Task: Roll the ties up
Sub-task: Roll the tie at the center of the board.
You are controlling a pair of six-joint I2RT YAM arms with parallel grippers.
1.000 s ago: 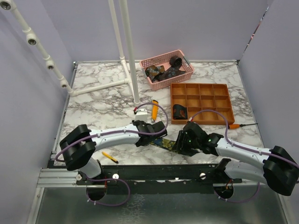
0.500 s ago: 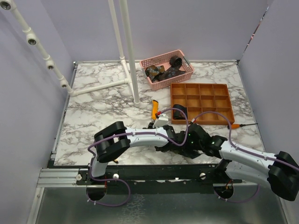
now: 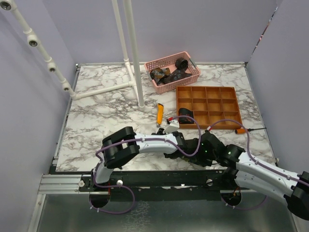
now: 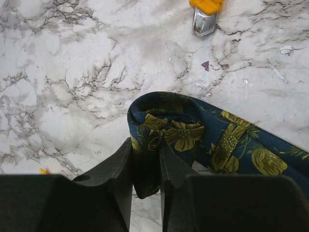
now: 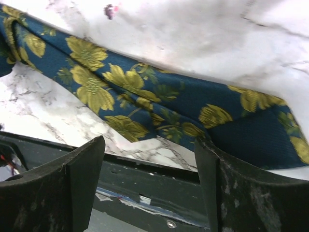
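The tie (image 4: pixel 193 137) lies on the table (image 4: pixel 72 72) — knife (image 4: pixel 205 14) just behind.

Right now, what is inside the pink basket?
The pink basket holds several dark ties, some with orange-brown print, and one rolled coil at its far right. Anything beneath this pile is covered.

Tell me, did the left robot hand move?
Yes. The left gripper slid right: it was a little left of the orange knife, now roughly in line with it.

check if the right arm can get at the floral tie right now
Probably yes: the right gripper hangs open right over the tie, nothing between them; the left gripper pinches its folded end.
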